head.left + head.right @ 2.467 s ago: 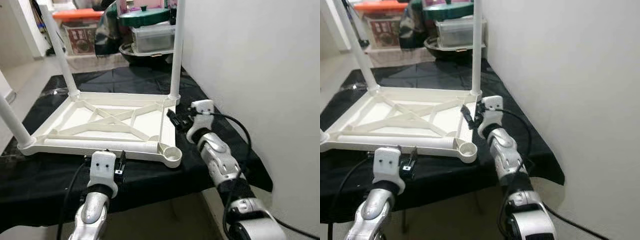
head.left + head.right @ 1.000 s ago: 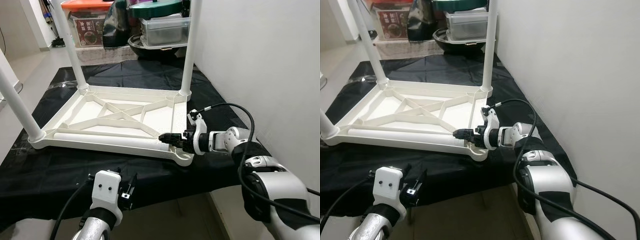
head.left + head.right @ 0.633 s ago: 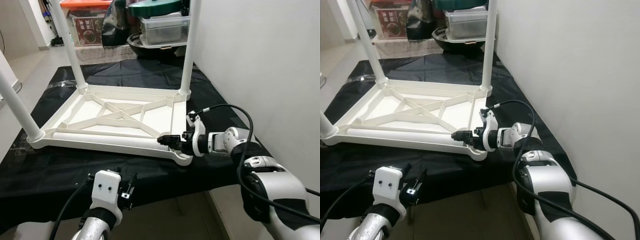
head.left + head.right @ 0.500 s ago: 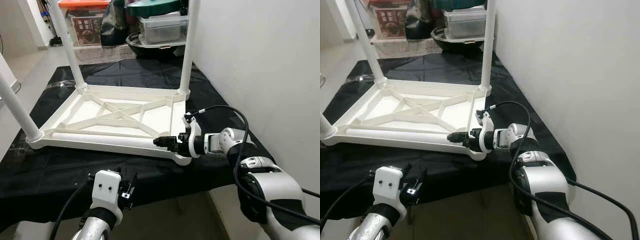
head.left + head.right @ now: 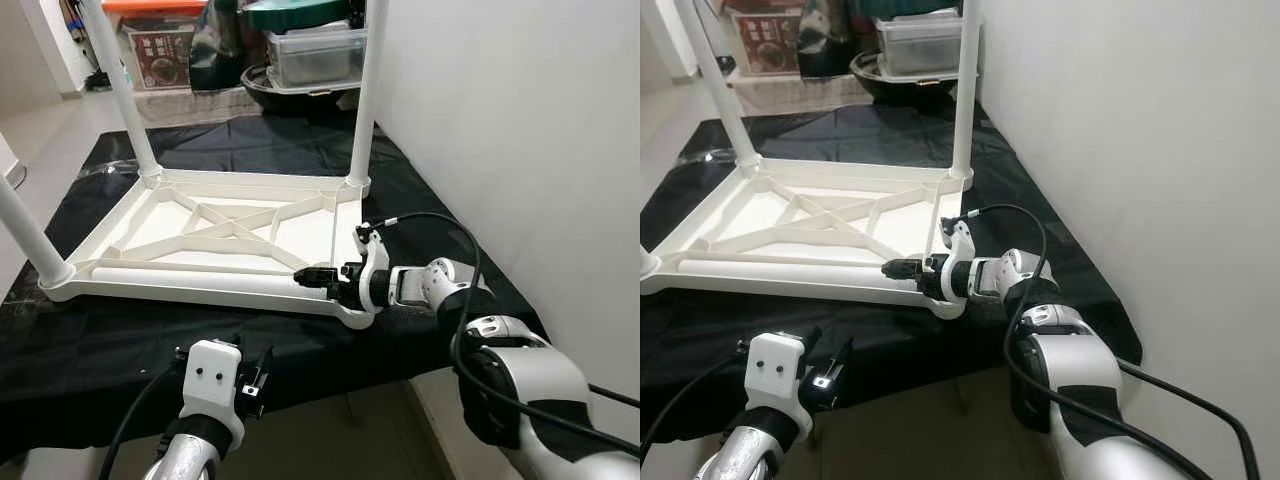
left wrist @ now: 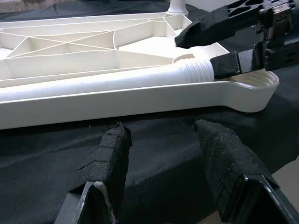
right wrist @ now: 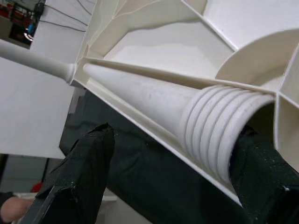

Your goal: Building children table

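Lying loose: white threaded leg [image 5: 200, 279]

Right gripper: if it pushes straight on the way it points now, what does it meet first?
The loose leg lying in the upturned tabletop: the right gripper already straddles its threaded end. Depth is unclear, so contact may already exist.

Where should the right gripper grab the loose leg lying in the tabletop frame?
Probably at the threaded end of the loose leg, just behind the ridges, coming in from the robot's right. The leg lies flat against the near rim of the upturned tabletop, so that open end is the most reachable part. The right gripper already straddles it there, fingers not closed.
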Tool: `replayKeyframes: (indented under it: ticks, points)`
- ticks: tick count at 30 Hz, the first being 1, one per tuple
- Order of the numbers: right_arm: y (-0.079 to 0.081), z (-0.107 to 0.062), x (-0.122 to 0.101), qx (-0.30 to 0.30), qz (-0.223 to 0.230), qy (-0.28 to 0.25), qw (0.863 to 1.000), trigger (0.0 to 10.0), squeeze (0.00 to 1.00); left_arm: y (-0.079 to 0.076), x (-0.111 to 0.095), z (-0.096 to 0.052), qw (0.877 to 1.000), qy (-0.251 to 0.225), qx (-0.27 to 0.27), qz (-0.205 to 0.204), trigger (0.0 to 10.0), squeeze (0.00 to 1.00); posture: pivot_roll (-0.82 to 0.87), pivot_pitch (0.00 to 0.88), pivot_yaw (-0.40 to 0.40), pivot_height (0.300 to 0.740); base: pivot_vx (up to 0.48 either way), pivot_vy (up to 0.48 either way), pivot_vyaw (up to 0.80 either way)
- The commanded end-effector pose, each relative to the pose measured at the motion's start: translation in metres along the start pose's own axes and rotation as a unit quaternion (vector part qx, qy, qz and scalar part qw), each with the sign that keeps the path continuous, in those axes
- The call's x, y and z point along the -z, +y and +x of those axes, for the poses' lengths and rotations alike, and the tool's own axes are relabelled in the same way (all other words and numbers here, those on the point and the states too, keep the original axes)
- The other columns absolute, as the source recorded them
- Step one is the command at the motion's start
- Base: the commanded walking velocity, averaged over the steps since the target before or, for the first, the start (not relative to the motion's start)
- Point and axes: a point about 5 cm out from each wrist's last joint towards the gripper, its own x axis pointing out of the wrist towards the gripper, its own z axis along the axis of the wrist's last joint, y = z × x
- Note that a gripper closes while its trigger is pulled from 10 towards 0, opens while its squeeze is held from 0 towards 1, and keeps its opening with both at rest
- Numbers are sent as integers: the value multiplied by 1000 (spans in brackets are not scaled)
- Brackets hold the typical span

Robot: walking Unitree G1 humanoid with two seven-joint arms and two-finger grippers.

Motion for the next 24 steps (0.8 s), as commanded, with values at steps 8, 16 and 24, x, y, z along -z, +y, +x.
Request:
replayKeyframes:
  ticks: [8,16,24]
  points:
    - [27,14,2,-84,27,11,996,10000,0,2,5,-1,1000,14,-8,4,10000,0,33,96,-36,740,0,0,0]
    - [45,4,-11,-199,27,-4,980,10000,0,2,5,0,1000,16,-10,4,10000,0,31,96,-40,740,0,0,0]
    - [33,10,4,-146,-1,37,989,4784,0,2,6,0,1000,18,-13,6,10000,0,25,96,-38,740,0,0,0]
